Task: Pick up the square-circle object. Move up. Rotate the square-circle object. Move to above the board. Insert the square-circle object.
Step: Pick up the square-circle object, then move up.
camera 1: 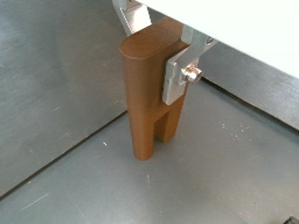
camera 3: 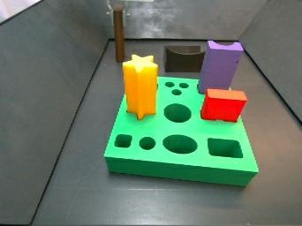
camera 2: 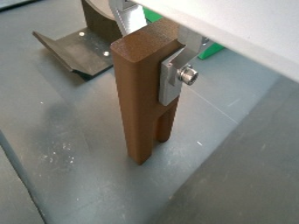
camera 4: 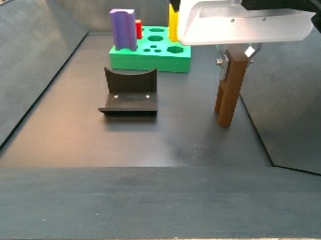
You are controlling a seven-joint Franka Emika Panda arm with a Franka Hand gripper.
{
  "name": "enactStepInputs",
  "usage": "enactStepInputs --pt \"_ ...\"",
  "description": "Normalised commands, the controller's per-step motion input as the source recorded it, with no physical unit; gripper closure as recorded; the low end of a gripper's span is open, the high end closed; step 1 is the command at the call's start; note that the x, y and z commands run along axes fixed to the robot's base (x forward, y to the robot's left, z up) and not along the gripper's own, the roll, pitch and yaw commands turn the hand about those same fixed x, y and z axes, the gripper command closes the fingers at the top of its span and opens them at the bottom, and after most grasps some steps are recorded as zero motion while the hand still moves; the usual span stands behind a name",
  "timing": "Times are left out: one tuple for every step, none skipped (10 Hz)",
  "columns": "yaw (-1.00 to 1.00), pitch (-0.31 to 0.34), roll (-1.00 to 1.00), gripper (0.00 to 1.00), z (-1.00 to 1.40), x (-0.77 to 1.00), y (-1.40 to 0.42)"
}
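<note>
Well apart from the green board (camera 4: 150, 56), the brown block (camera 4: 227, 89) is stood upright on the floor on its prongs — grasped near its top for lifting. The gripper (camera 2: 176, 74) is clamped on the block, reaching down from above.

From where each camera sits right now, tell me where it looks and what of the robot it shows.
Wrist view: on the arm, looking down along the square-circle object; silver fingers of the end effector show.
Wrist view: on the arm, same block, with the fixture behind; end effector shows.
Side view: in front of the board, looking past the yellow star; end effector barely visible.
Side view: opposite end, fixture central; end effector shows.
Shared: all see the brown block standing on the floor.
</note>
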Motion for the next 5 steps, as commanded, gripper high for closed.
enactStepInputs --pt "0.00 0.000 0.00 1.00 0.00 0.00 0.00" --pt "0.00 0.000 0.00 1.00 0.00 0.00 0.00" --pt "0.00 0.000 0.00 1.00 0.00 0.00 0.00" --pt "0.00 0.000 0.00 1.00 0.83 0.00 0.00" --pt "0.03 -0.018 0.00 1.00 0.86 0.01 0.01"
